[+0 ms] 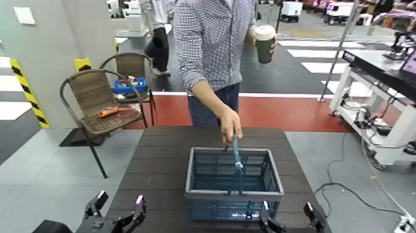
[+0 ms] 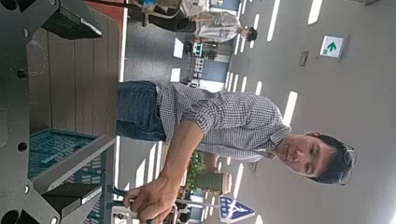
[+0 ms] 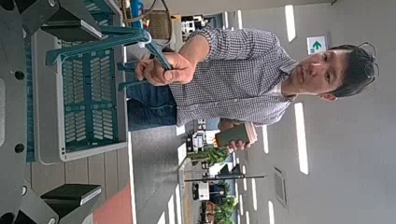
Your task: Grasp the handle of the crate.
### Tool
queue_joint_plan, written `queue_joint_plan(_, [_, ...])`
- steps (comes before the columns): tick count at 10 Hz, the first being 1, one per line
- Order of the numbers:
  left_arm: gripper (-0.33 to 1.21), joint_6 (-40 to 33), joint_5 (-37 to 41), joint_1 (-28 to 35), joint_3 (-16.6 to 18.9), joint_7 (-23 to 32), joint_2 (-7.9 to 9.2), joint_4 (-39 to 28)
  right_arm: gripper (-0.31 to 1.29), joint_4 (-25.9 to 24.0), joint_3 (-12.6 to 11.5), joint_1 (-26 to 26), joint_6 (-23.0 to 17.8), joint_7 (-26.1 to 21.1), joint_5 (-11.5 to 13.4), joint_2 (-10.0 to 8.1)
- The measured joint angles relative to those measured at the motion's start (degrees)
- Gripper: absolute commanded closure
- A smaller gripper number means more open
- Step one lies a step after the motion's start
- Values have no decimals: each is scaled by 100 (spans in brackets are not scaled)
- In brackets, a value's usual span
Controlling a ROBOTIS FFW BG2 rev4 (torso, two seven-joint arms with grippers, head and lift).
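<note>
left gripper (image 1: 120, 199): waited at the lower left of the head frame, its fingers spread, nothing between them.
right gripper (image 1: 287, 209): hung at the lower right of the frame, beside the crate's near edge, also spread and empty.
crate (image 1: 216, 195): sat right of centre in the lower half, on the dark slatted table (image 1: 158, 155).
handle (image 1: 236, 152): stood raised above the crate, its top held by a person's hand (image 1: 230, 124) near mid-frame.
step: i judged this the approach; neither of my grippers touched the handle.
next move: called for bringing an open gripper up to the raised strip, lining up across it and closing clear of the person's fingers.
cup (image 1: 264, 52): showed no brand i could read, upper right.
triangular sign (image 2: 236, 208): bore marks i could not make out, lower middle of the left wrist frame.
</note>
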Motion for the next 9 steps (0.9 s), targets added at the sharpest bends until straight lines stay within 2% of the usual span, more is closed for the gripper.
queue_joint_plan(6, [13, -96, -9, 38, 45, 71, -39, -6, 15, 29, 7, 8, -6, -9, -24, 18])
queue_joint_plan(9, [13, 245, 106, -67, 41, 35, -1, -65, 15, 57, 18, 7, -6, -9, -74, 20])
